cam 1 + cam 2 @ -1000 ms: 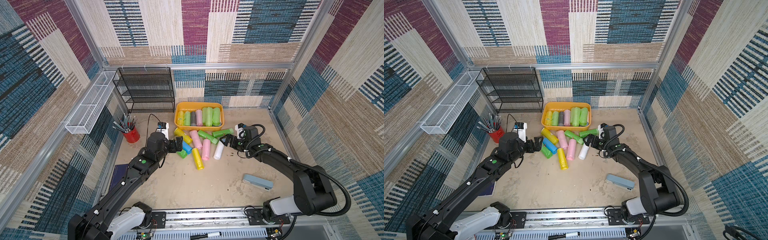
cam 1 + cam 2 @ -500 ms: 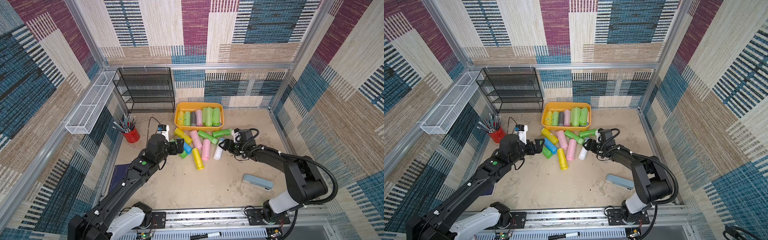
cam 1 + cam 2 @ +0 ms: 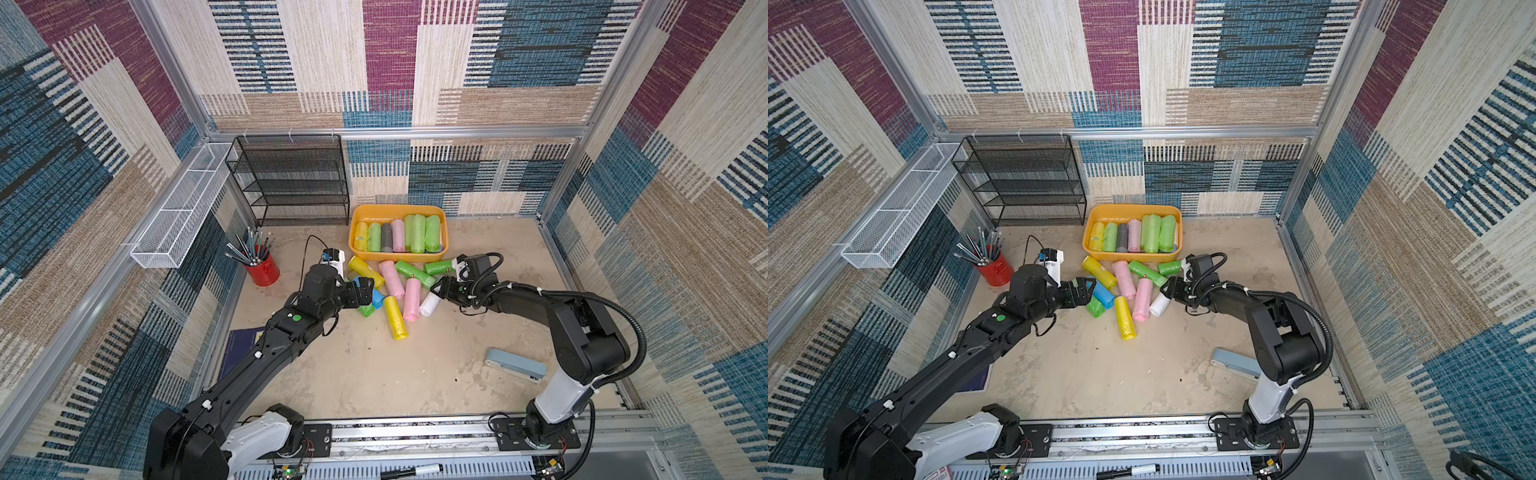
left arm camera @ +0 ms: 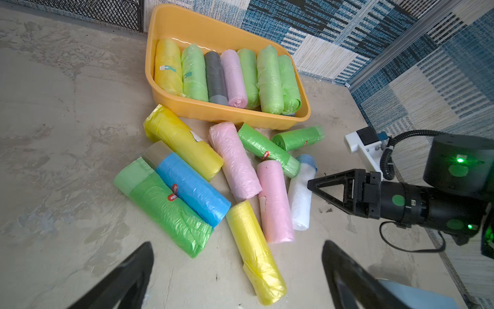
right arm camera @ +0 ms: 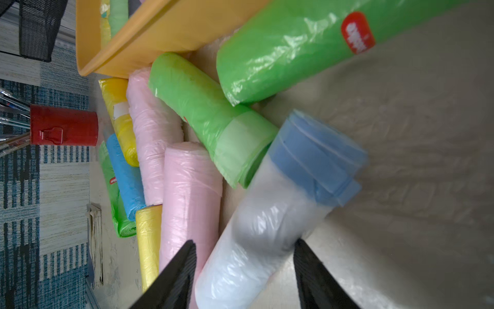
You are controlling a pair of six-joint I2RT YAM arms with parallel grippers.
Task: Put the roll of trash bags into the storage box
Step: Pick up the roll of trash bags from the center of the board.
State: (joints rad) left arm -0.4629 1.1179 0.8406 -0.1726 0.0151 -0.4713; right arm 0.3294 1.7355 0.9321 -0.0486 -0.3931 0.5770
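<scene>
My right gripper (image 5: 244,240) stands around the white roll (image 5: 267,214). 1 finger (image 5: 304,256) touches its side and the other is just beside it. I cannot tell if the jaws really press the roll.

The roll lies on the table in front of the storage box (image 3: 397,209), at the edge of the loose pile. It is beside a pink roll (image 5: 187,200), and its blue end touches a green roll (image 5: 213,120). In the box I count 7 rolls, side by side.

My left gripper (image 4: 238,244) is wide apart and holds nothing, above the other side of the pile.

In the right wrist view the blue end is blurred and the near end of the white roll is cut off. In both top views my right gripper covers the roll's upper end.
</scene>
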